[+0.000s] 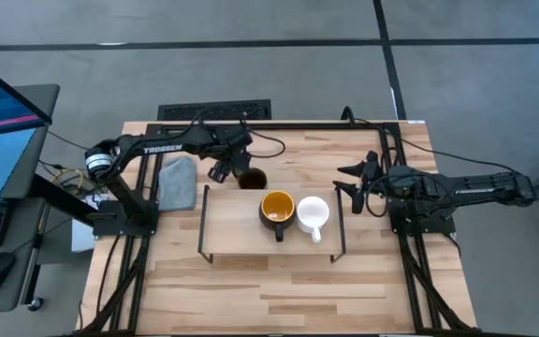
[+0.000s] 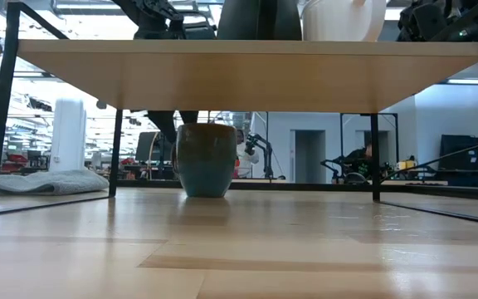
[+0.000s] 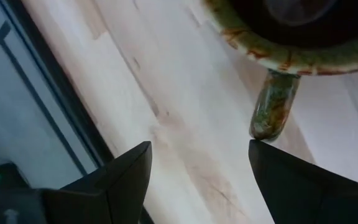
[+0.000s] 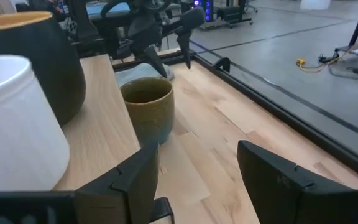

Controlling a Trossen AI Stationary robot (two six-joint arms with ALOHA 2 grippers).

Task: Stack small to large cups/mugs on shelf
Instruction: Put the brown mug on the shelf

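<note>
High view is showing us hovering the left gripper (image 1: 221, 170), fingers apart, beside the olive-brown mug (image 1: 252, 179) standing on the table behind the shelf (image 1: 232, 234), needing to grasp its handle next, while the right gripper (image 1: 352, 180) is waiting open.

Bare shelf (image 1: 232, 229) left of the dark mug (image 1: 277, 210); olive mug (image 1: 252, 179) blocks behind it.

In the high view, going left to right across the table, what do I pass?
Grey cloth → left gripper → olive-brown mug on the tabletop behind the shelf → dark mug with yellow-orange inside on the shelf → white mug on the shelf → right gripper.
</note>
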